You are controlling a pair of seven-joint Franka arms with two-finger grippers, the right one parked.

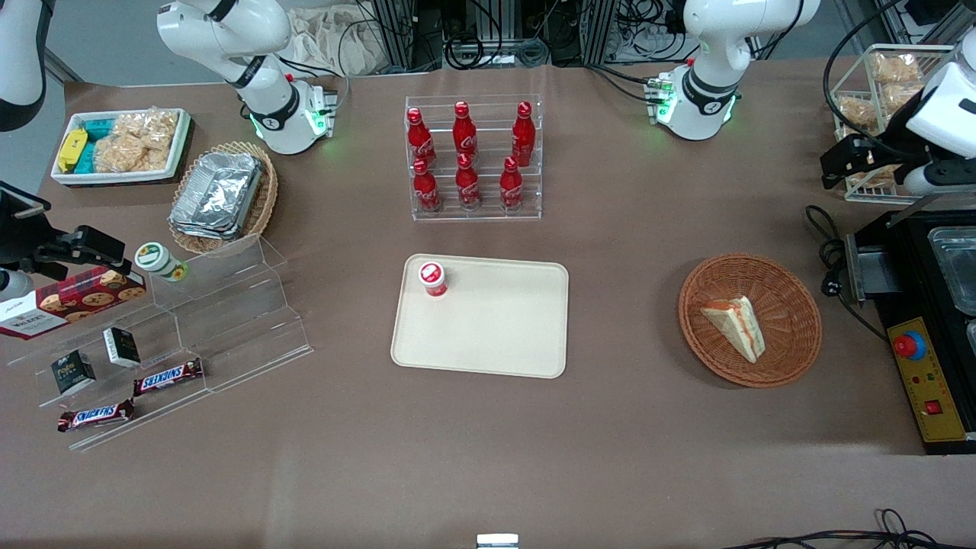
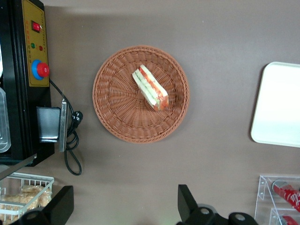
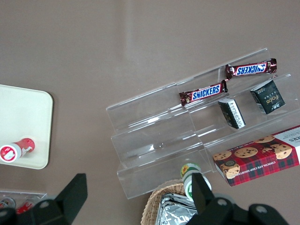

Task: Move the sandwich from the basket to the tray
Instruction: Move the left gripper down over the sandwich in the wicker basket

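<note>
Two spread fingers [image 2: 61, 206] of the hand [image 2: 124, 206] hover above the basket [image 2: 112, 117].

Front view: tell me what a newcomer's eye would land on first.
Most striking is the rack of red cola bottles, standing farther from the front camera than the cream tray, which holds a small red-capped bottle. Toward the working arm's end lies the round brown basket with the sandwich in it. The gripper hangs open high above the table beside the basket, touching nothing.
</note>
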